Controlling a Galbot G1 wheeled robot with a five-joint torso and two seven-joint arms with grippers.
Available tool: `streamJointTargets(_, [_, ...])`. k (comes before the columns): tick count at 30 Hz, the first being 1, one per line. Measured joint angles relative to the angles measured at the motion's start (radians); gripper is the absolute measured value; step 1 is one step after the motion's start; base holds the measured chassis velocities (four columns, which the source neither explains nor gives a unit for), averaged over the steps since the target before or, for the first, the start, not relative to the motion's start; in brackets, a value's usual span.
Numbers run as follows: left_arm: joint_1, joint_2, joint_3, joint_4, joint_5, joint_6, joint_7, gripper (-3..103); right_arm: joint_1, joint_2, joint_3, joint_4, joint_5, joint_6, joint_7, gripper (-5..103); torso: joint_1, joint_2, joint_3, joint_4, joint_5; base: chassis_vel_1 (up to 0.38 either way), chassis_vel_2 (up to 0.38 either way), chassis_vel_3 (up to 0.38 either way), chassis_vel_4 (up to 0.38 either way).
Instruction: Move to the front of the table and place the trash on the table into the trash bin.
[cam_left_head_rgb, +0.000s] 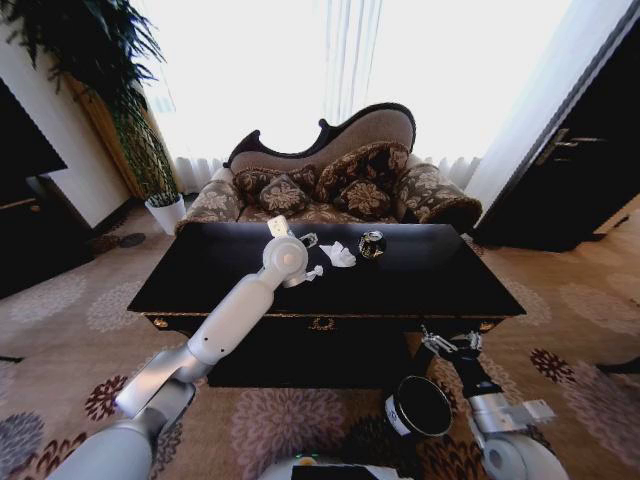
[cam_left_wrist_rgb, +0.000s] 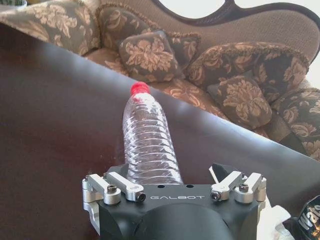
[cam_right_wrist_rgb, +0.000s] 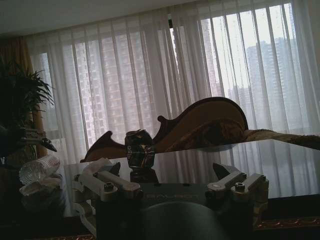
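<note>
Left wrist view has the left tool (cam_left_wrist_rgb: 172, 192) with fingers spread apart, straddling the base of the clear plastic bottle (cam_left_wrist_rgb: 148, 137), whose long axis runs straight away from the tool, red cap (cam_left_wrist_rgb: 140, 88) at the far end toward the sofa (cam_left_wrist_rgb: 235, 65). It lies on the black tabletop (cam_left_head_rgb: 440, 270), left of a paper wad (cam_left_head_rgb: 338, 255) and a dark round object (cam_left_head_rgb: 372, 244). The right tool (cam_left_head_rgb: 452, 343) (fingers apart too) is at the table's near edge, just above tabletop height, so the left arm is nearer.
</note>
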Motion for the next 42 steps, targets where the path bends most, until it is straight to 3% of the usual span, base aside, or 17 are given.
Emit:
streamJointTargets(9, [0.013,-0.020,-0.004,0.015,-0.026,-0.002,0.003,98,-0.001,0.002,0.003,-0.002,0.002,0.001,0.001,100,0.000,0.000,0.000,-0.0001,0.0002,0.000,0.000,0.000,0.000])
streamJointTargets(19, [0.039,-0.024,-0.024,0.025,-0.053,-0.008,0.008,93,-0.009,0.003,0.004,-0.004,0.003,0.005,0.002,100,0.000,0.000,0.000,-0.0001,0.0001,0.000,0.000,0.000,0.000])
streamJointTargets(22, [0.039,-0.009,-0.024,0.007,-0.052,-0.010,0.013,84,-0.011,0.004,0.005,-0.006,0.003,0.006,0.002,100,0.000,0.000,0.000,0.0000,0.0001,0.000,0.000,0.000,0.000])
streamJointTargets(30, [0.050,0.028,-0.023,-0.032,-0.051,-0.024,0.019,81,-0.007,0.004,0.000,-0.006,0.003,0.006,0.003,100,0.000,0.000,0.000,0.0000,0.0001,0.000,0.000,0.000,0.000])
streamJointTargets(34, [0.061,0.040,-0.023,-0.038,-0.052,-0.028,0.028,66,-0.008,0.003,0.001,-0.006,0.005,0.006,0.004,100,0.000,0.000,0.000,0.0000,0.0000,0.000,0.000,0.000,0.000])
streamJointTargets(42, [0.083,0.069,-0.021,-0.078,-0.054,-0.030,0.035,44,-0.013,0.006,0.005,-0.003,0.009,0.007,0.010,100,0.000,0.000,0.000,-0.0002,0.0000,0.000,0.000,0.000,0.000])
